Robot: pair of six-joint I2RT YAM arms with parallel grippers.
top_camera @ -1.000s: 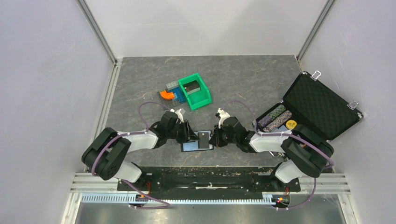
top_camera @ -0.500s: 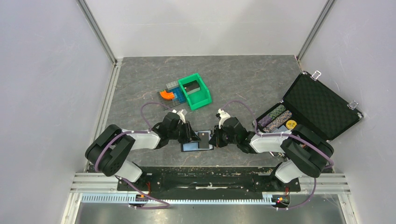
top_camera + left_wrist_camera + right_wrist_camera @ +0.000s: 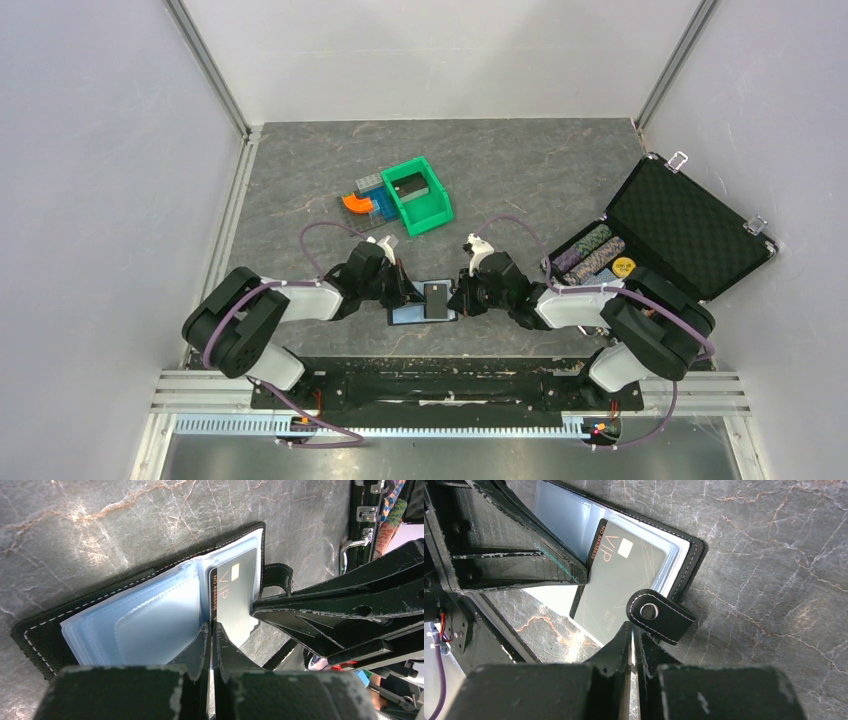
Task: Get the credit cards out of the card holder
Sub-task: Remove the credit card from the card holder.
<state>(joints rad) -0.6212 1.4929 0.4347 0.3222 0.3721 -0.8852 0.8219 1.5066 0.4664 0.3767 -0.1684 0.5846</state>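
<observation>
The card holder [image 3: 420, 314] lies open on the table between both arms, its clear blue-grey sleeves [image 3: 150, 625] facing up. A black credit card [image 3: 234, 597] marked VIP sticks partly out of a sleeve; it also shows in the right wrist view [image 3: 616, 580] and the top view [image 3: 435, 297]. My left gripper [image 3: 212, 630] is shut on the card's long edge. My right gripper [image 3: 633, 630] is shut on the holder's edge beside the snap strap [image 3: 659, 615]. Other cards are hidden.
A green bin [image 3: 417, 195] with blue and orange pieces [image 3: 360, 203] beside it stands behind the left arm. A large black foam-lined case [image 3: 685, 225] lies open at the right, with poker chips [image 3: 590, 253] in it. Walls close in on the left, right and back.
The left arm has shifted slightly toward the near edge, but the black card has not visibly moved. The right arm has hardly moved.
</observation>
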